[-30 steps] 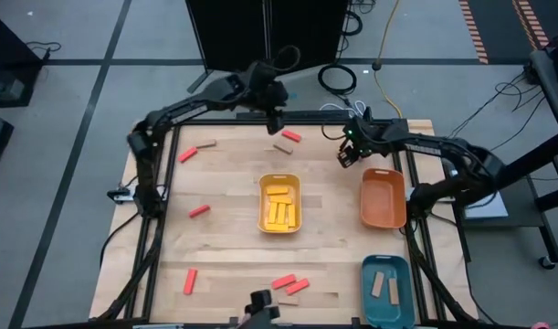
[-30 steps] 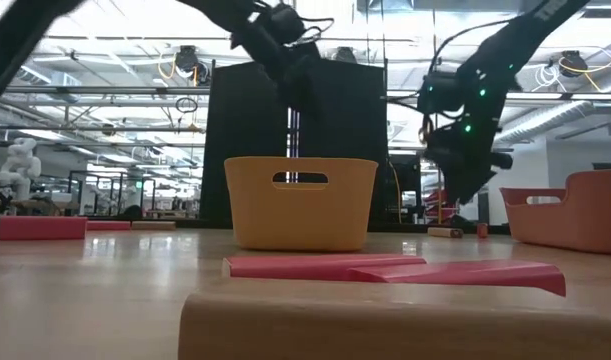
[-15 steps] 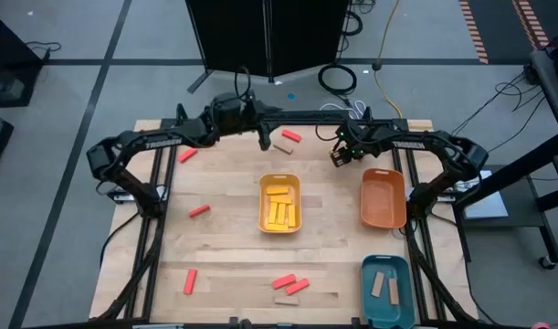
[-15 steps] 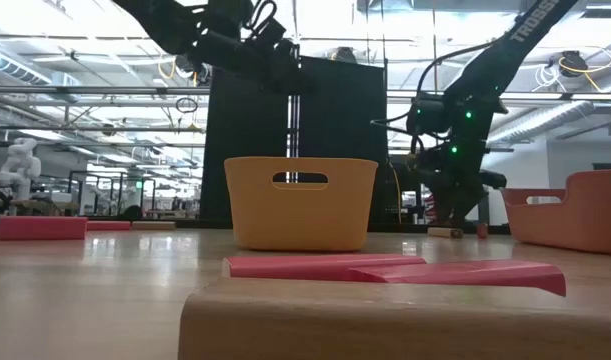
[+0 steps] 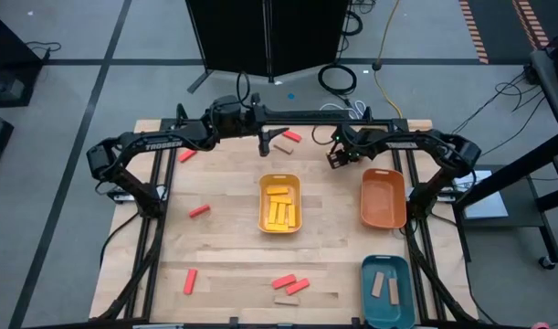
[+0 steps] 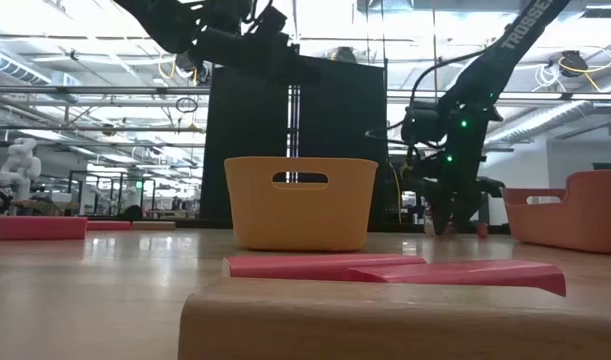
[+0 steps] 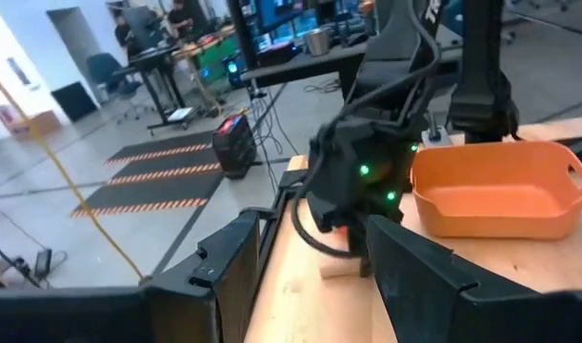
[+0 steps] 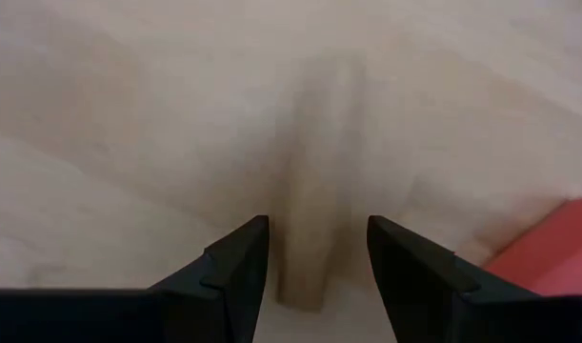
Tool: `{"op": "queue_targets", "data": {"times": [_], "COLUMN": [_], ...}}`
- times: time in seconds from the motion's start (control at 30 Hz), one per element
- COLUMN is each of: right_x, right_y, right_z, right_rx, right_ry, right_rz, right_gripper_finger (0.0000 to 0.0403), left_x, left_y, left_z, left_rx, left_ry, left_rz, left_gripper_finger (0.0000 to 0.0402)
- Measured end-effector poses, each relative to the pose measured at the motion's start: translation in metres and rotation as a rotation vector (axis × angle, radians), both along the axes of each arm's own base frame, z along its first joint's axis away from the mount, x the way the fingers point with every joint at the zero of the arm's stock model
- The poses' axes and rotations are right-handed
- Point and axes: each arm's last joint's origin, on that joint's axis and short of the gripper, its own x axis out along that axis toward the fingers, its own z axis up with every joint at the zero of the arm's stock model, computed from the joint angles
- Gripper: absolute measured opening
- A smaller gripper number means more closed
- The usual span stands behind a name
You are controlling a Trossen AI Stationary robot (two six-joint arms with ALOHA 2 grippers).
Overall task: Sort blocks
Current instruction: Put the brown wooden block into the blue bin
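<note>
Right wrist view: tan block (image 8: pixel 314 181) between open right claw (image 8: pixel 314 262) fingers.

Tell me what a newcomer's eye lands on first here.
Three bright trays stand out: the yellow tray mid-table holding yellow blocks, the orange tray to its right, and the teal tray at the near right corner. Both arms meet at the far edge, where the right tool, open, straddles a tan block. The left tool hovers nearby.

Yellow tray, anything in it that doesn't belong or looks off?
Nothing stands out. The yellow tray holds only yellow blocks, lying flat inside. The teal tray holds only tan blocks. The orange tray is empty. Red blocks lie loose on the table.
</note>
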Motion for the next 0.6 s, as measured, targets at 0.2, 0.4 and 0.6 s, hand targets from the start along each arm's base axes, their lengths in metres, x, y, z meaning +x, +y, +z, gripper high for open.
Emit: {"op": "queue_targets", "data": {"times": [0.2,0.4,0.6], "right_x": [0.003,0.003,0.001], "right_y": [0.004,0.006,0.008], "right_z": [-0.001,-0.001,-0.002], "right_rx": [-0.006,0.011,0.027], "right_ry": [0.004,0.011,0.036], "right_rz": [0.001,0.005,0.012], "right_gripper_finger": [0.0173,0.0169,0.0120], "left_x": [0.000,0.000,-0.003], "left_y": [0.000,0.000,-0.004], "left_z": [-0.001,-0.003,-0.016], "left_rx": [0.038,0.034,-0.026], "left_ry": [0.017,0.037,0.059], "left_rz": [-0.012,-0.014,-0.086], "left_gripper_finger": [0.0191,0.0191,0.0191]}}
